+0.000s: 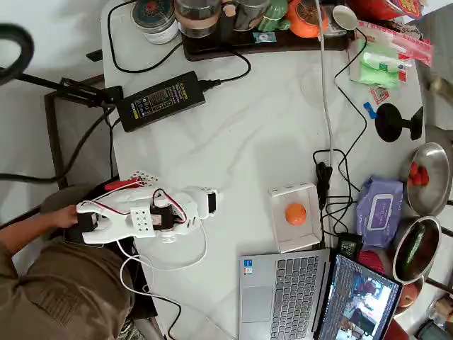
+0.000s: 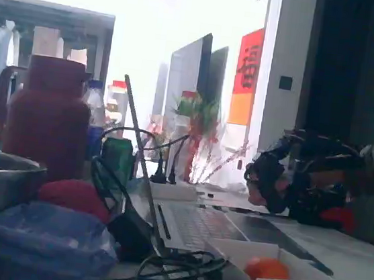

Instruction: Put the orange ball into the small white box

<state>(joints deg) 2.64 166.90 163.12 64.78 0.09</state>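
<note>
Small matte orange ball (image 1: 295,214); shallow white cardboard box (image 1: 308,191), blue marks on its side. White marbled worktop (image 1: 248,142), faint grey veining. White plastic arm (image 1: 141,219), red wires. Purple wipes packet (image 1: 379,210).

Overhead view: bright, even light, sharp focus, soft shadows. Fixed view: hazy, bluish, backlit; background blown out, foreground dark and blurred.
</note>
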